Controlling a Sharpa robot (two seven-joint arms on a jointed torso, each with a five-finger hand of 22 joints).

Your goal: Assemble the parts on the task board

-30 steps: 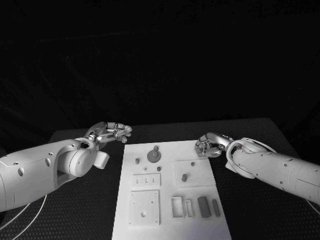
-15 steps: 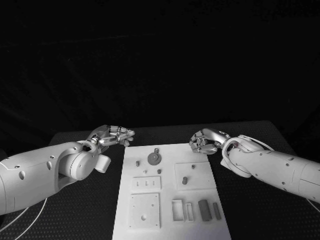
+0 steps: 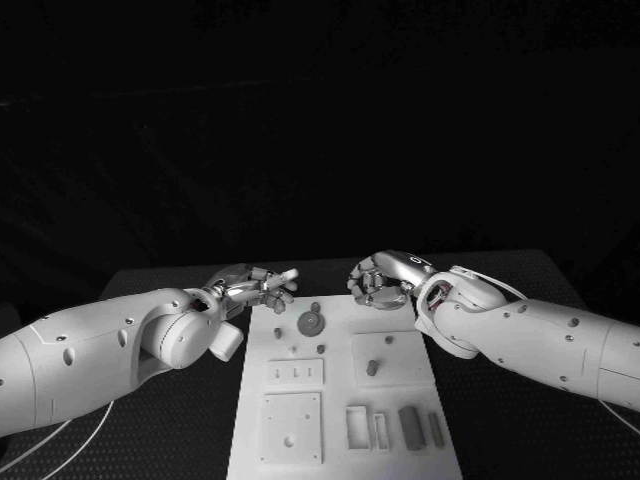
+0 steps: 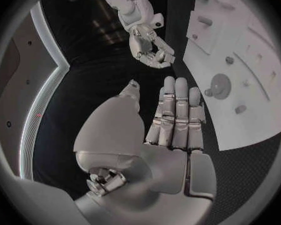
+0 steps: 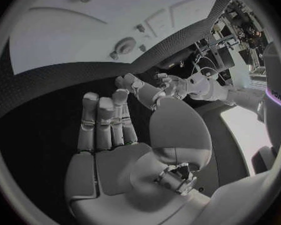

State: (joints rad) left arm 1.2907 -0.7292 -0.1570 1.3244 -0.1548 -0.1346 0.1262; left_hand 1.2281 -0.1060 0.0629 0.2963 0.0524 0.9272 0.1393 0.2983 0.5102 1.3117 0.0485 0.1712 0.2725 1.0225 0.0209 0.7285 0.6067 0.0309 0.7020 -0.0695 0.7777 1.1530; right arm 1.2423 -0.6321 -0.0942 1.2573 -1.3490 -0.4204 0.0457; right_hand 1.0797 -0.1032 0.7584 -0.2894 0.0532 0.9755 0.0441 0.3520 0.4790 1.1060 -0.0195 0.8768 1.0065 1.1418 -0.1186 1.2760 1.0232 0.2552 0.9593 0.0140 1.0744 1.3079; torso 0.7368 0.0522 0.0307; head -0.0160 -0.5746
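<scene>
The white task board [image 3: 342,462] lies lengthwise in the middle of the black table. A round disc part [image 3: 310,322] with a knob sits near the board's far end, with a small peg [image 3: 277,333] beside it. My left hand [image 3: 257,285] hovers at the board's far left corner, fingers partly bent and holding nothing; its fingers [image 4: 176,116] lie side by side. My right hand [image 3: 384,278] hangs over the far right corner with its fingers bent and its bare palm [image 5: 112,165] showing. The two hands face each other across the far edge.
On the board lie a slotted plate [image 3: 294,372], a plate with a peg [image 3: 382,355], a square plate [image 3: 290,425] and several upright bars [image 3: 410,427] at the near right. Black table [image 3: 162,430] surrounds the board on both sides.
Both hands have moved inward to the board's far corners. The left hand's fingers have stayed partly bent. The right hand has shifted left and farther away.
</scene>
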